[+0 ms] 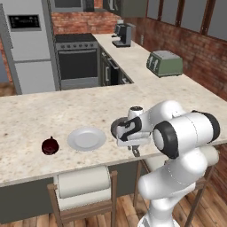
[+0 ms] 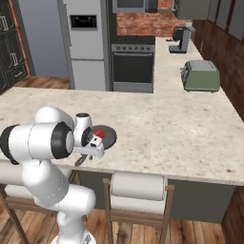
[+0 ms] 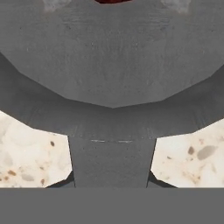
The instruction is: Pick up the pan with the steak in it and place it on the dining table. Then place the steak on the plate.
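Note:
The dark grey pan (image 3: 112, 65) lies at the front edge of the beige speckled dining table (image 1: 26, 119), its short handle (image 3: 111, 162) pointing toward me. My gripper (image 3: 111, 181) is shut on that handle, one dark tip on each side. From the left base view the hand hides most of the pan (image 1: 116, 127); the gripper (image 1: 134, 150) is over the table, just inside its front edge. The steak (image 2: 98, 133) shows as a red patch in the pan (image 2: 109, 136), and as a dark red sliver (image 3: 111, 1) at the top of the hand view. The pale plate (image 1: 86, 138) sits left of the pan, bare.
A dark red ball-like thing (image 1: 50, 146) lies left of the plate. A green toaster (image 1: 165, 63) and a coffee machine (image 1: 123, 34) stand on the far counter. Padded stools (image 1: 84, 186) are tucked under the table's front edge, one (image 2: 138, 188) right of my arm.

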{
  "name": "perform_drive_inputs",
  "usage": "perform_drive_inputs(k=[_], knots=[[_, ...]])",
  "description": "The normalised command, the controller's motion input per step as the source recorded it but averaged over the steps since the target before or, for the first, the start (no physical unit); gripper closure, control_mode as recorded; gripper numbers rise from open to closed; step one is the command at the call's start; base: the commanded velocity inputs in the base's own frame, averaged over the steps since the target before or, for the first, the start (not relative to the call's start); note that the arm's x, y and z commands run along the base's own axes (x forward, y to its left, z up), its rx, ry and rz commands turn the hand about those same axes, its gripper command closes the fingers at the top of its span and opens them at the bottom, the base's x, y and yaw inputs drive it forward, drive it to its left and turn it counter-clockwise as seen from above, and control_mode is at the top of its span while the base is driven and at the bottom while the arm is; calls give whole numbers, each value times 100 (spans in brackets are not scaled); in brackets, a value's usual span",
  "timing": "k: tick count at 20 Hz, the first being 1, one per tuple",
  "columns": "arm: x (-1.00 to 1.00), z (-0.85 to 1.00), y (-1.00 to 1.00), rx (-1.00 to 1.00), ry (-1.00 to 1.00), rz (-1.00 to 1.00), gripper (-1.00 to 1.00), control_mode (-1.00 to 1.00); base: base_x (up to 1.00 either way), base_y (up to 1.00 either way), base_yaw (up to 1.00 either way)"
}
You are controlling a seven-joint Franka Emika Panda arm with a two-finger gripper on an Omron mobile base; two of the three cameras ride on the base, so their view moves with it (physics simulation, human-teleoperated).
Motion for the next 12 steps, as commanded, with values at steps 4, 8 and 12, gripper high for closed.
perform_drive_inputs(k=[4,8,12], knots=[[0,7,0,1,0,0,-100,-100,0,0,0],[-4,33,0,3,-3,-4,-100,-100,0,0,0],[-25,42,-2,2,-7,-3,-100,-100,0,0,0]])
